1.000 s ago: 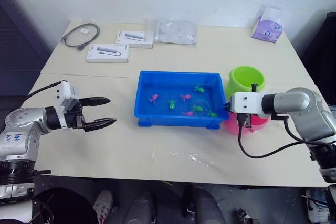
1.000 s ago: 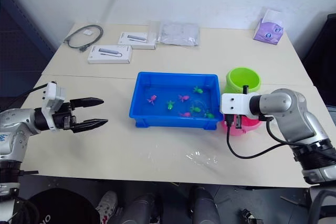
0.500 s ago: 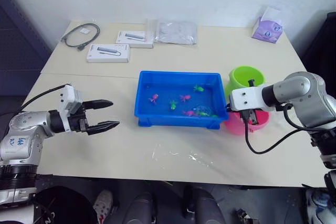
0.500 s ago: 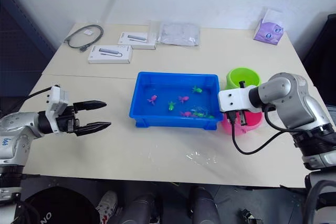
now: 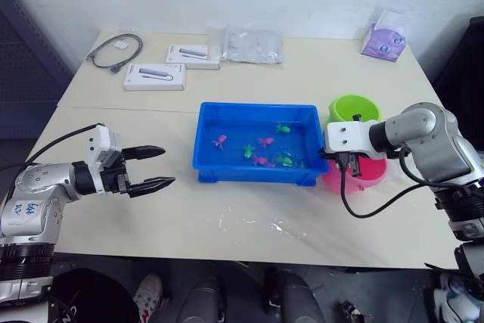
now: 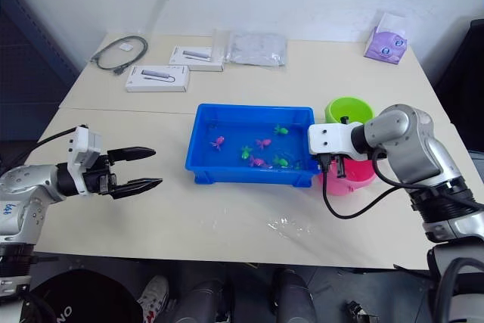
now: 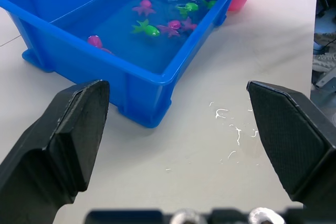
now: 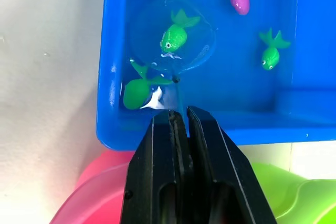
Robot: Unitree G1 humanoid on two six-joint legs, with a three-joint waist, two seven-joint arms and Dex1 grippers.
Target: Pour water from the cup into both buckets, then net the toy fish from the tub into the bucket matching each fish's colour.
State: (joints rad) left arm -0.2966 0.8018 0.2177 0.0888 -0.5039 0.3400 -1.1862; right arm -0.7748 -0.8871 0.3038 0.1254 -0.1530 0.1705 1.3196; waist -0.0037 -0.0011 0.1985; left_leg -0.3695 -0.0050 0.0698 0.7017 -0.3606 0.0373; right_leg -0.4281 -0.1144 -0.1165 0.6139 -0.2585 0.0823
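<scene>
A pale counter stands against a white wall, with a few water splashes on its near part. The blue tub sits mid-counter, its long axis running left to right, holding water and small green and pink fish. The lime bucket and pink bucket stand just off its right end. The right tool is clamped on the net's thin handle; the net lies in the tub's right end, its hoop around a green fish. The left tool hovers spread wide, left of the tub.
</scene>
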